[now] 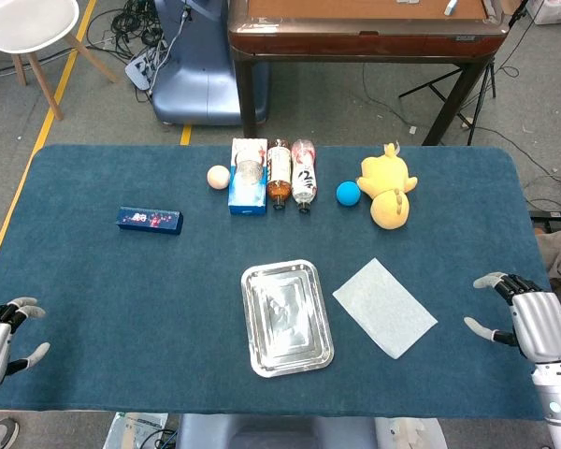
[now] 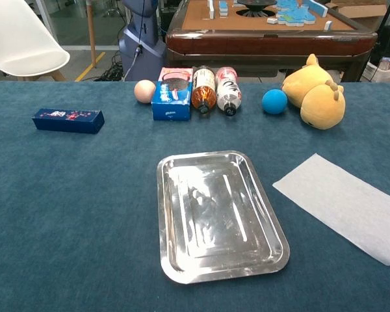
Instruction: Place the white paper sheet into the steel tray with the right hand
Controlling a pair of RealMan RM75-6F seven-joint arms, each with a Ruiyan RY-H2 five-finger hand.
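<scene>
The white paper sheet [image 1: 384, 306] [image 2: 344, 204] lies flat on the blue tablecloth, just right of the steel tray [image 1: 285, 317] [image 2: 216, 214], which holds nothing. My right hand [image 1: 524, 321] hovers at the table's right edge with its fingers apart, well right of the sheet and holding nothing. At the front left corner my left hand [image 1: 2, 339] hovers with fingers spread, also holding nothing. Neither hand shows in the chest view.
Along the back stand a peach ball [image 1: 219, 176], a blue snack box [image 1: 249, 176], two bottles [image 1: 291, 174], a blue ball [image 1: 348, 194] and a yellow plush toy [image 1: 387, 190]. A dark blue box [image 1: 150, 220] lies at the left.
</scene>
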